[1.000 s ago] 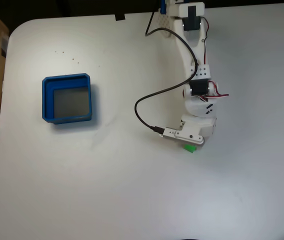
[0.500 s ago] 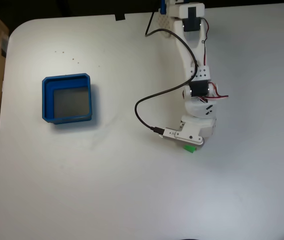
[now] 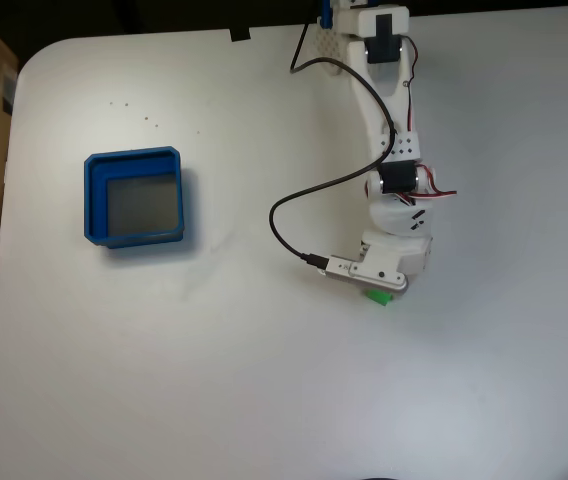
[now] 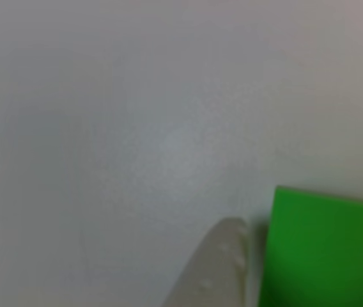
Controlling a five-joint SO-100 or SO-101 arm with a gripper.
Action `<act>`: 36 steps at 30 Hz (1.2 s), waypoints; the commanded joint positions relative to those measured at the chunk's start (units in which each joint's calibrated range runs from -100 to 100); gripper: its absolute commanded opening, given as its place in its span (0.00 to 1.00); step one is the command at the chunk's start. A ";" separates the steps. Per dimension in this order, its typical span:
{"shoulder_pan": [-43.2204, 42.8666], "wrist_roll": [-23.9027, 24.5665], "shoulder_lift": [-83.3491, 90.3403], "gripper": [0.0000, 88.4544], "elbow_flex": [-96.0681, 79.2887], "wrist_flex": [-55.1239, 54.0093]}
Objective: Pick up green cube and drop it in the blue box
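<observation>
In the fixed view the arm's head hides most of the green cube (image 3: 381, 297) and its gripper (image 3: 379, 290), while the blue box (image 3: 136, 197) sits well apart holding nothing; in the other view the cube (image 4: 325, 249) is cut off beside one blurred fingertip (image 4: 223, 265), jaw state unclear.

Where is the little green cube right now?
In the fixed view, the green cube sits on the white table, right of centre, peeking out under the gripper, far right of the blue box.

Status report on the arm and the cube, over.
Gripper low over green cube, grip state unclear. Cube on table, one finger beside it. Blue box empty, path clear.
</observation>
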State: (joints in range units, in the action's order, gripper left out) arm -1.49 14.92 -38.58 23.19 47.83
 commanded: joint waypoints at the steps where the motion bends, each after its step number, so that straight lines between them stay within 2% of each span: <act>1: 0.34 -0.15 0.67 0.13 3.64 -0.99; 9: 0.55 -0.15 1.01 0.03 3.55 -0.49; 17: 0.63 -0.15 2.26 0.03 4.00 -0.49; 27: 0.99 0.00 13.29 0.03 3.37 -0.33; 36: 7.71 -0.15 19.15 0.03 3.91 -0.41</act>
State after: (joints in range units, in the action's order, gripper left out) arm 3.56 14.92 -25.59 23.19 47.83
